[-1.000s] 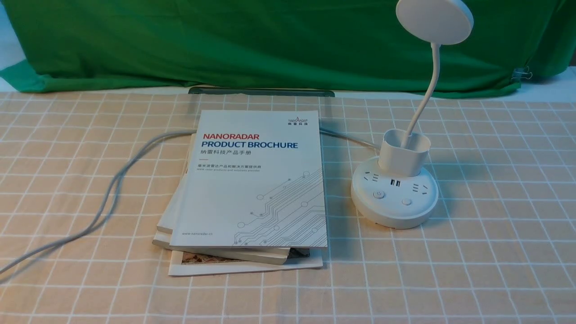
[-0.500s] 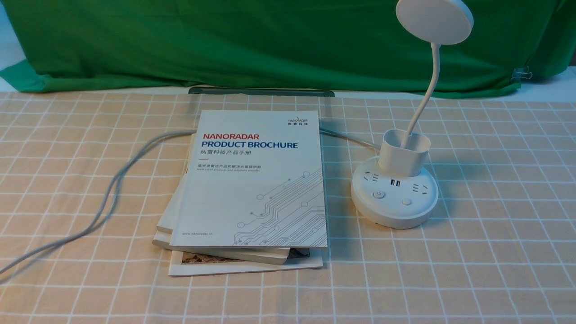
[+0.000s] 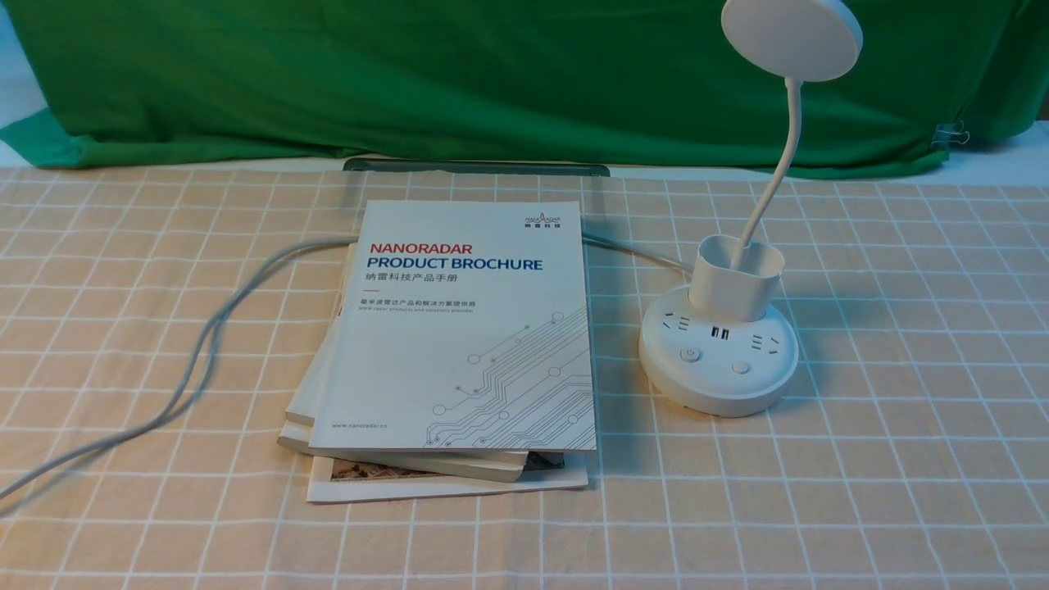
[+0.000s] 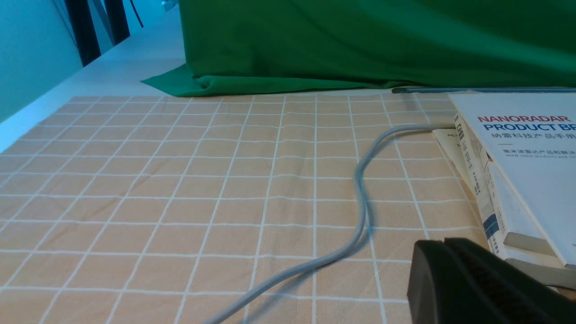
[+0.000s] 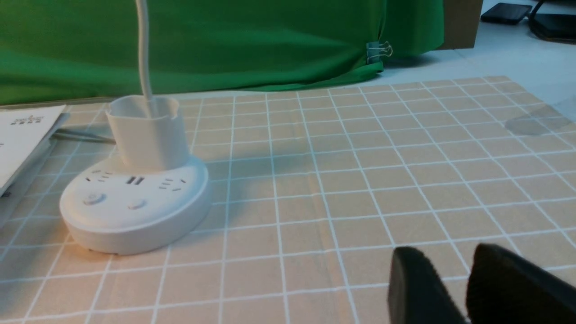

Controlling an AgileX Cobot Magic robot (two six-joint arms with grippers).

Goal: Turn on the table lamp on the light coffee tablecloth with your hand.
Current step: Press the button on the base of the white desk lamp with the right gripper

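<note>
Front view gives me the lamp on the right half of the tablecloth, upright on its round white base, with the power button to the left and a second button to the right, both on the near part of the base. The cup-shaped holder stands at the far part, and the thin neck rises out of it, bending up to the flat round head, which looks dull white to me.

To the left of the lamp, apart from it, I have a stack of books with the brochure on top. A grey cable runs in from the near left, bends towards the stack's far left side, and more cable shows between the stack and the lamp. Green cloth hangs along the far side, with a clip at its far right, and the pale counter shows past the tablecloth.

On my left wrist view, the left claw has its dark fingertips pressed together. On my right wrist view, the right claw is spread, a gap showing between its blurred black fingertips, over tablecloth to the right of the lamp's base
</note>
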